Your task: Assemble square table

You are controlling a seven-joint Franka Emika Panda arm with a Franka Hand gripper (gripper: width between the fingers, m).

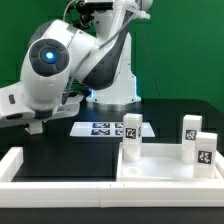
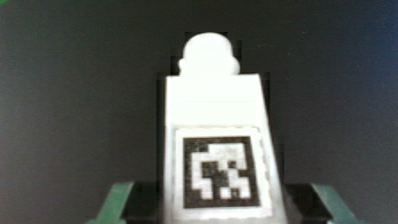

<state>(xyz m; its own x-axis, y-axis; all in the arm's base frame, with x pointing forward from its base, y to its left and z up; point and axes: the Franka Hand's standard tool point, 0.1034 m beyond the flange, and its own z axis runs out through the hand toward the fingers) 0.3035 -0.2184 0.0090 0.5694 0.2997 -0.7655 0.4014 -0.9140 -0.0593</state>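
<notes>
Two green fingertips flank one white leg in the wrist view, and the pincer is pinching that leg at its tagged end, pads pressed against both sides. The black-and-white tag sits right between the fingers; the rounded peg at the far end points to twelve o'clock on the wrist picture, over dark table.

Out in the exterior view the arm leans low at nine o'clock, and the pincer itself is visible under the hand there, with the held white leg hanging below it.

The square panel lies at about four o'clock, close to the white border bars. Three legs stand upright there: one toward the panel's far corner, two more at three o'clock, though whether they are on the panel or behind it is hard to tell. The marker board lies flat near the middle.

My read: the hold looks centred, so lift straight, keep the peg in line, and bring it squarely over a free corner before lowering. A tilted leg would likely jam.
</notes>
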